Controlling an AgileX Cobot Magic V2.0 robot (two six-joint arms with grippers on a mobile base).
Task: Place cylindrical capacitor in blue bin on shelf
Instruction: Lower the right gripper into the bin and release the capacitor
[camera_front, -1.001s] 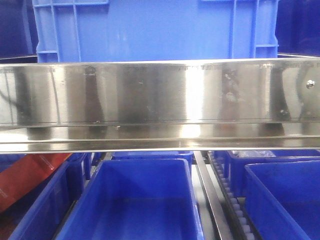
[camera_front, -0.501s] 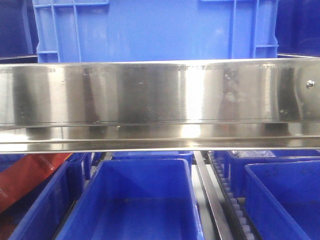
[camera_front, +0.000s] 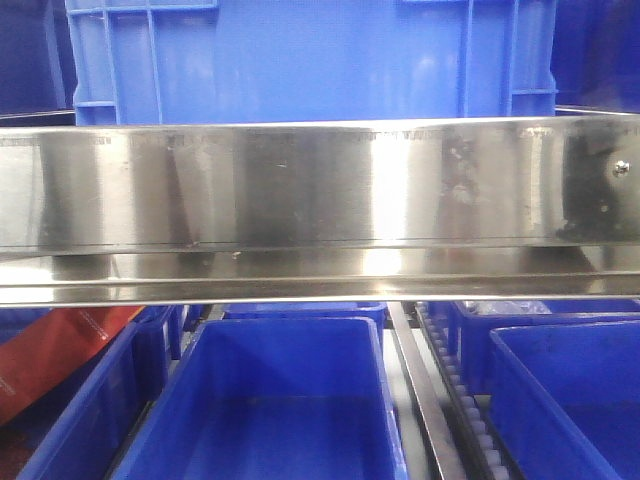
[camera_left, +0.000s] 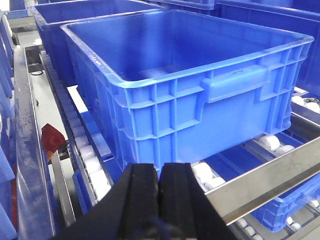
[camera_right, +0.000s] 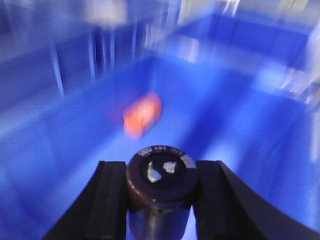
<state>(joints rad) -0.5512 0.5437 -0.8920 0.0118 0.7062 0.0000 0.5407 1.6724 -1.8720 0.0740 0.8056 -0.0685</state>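
In the right wrist view my right gripper (camera_right: 161, 169) is shut on a dark brown cylindrical capacitor (camera_right: 161, 176) with two silvery terminals on its top. It hangs over the inside of a blue bin (camera_right: 240, 145); the view is blurred by motion. An orange cylinder (camera_right: 142, 115) with white markings lies on that bin's floor, ahead of the jaws. My left gripper (camera_left: 160, 169) is shut and empty, just in front of a large blue bin (camera_left: 225, 115) on the roller tracks. The shelf's steel front rail (camera_front: 320, 185) crosses the front view. Neither gripper shows there.
A big blue bin (camera_front: 300, 60) stands on the tier above the rail and several blue bins (camera_front: 270, 400) below it. White rollers (camera_left: 87, 150) and steel rails (camera_left: 270, 175) run beside the left gripper. A red object (camera_front: 50, 350) lies at the lower left.
Only the reflections on the steel rail shift slightly. The bins and the shelf have not moved in the front view.
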